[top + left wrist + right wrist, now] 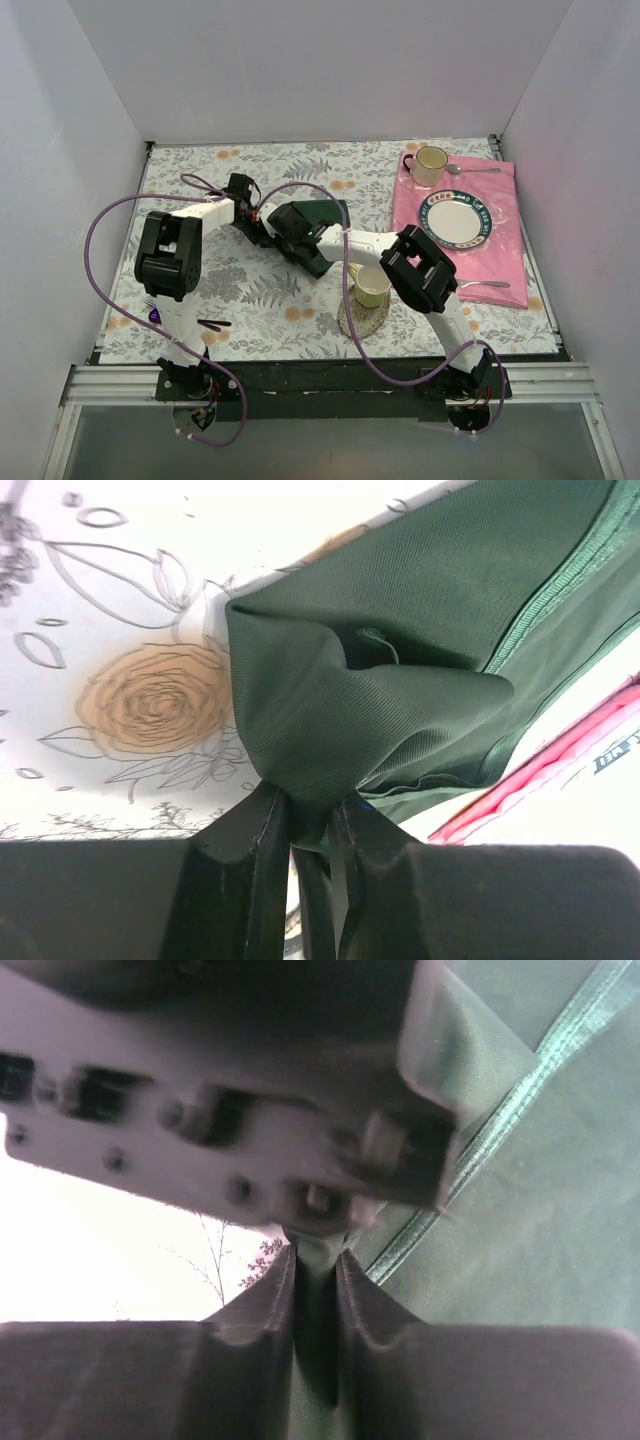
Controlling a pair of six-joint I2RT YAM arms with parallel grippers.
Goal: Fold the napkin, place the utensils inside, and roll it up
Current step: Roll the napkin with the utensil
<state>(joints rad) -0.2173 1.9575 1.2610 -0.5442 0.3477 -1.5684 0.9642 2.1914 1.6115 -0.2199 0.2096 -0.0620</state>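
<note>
**Dark green cloth napkin (322,232) pinched by left gripper (310,825) and right gripper (318,1280)**

The napkin sits near the middle of the table, crumpled between the two arms. One flatter part spreads toward the far side and a darker fold drops toward the near side. In the left wrist view its fine ribbed weave bunches into a soft pouch, and a stitched hem runs diagonally across the flat part. The left gripper is clamped on that gathered fold, with a black finger pressed to the cloth on each side. The right gripper's jaws are closed on a narrow tuck of the same napkin, just beneath the pale housing of the other wrist. That picture is blurred.

The table wears a white tablecloth printed with grey leaves and orange blossoms (250,290). At the right lies a pink cloth (500,262), which bears a round blue-rimmed plate (458,220) and a cream mug (431,161). A pale yellow cup (372,287) stands on a round woven mat beside the right arm. Plain white walls (320,70) enclose the table on three sides.
</note>
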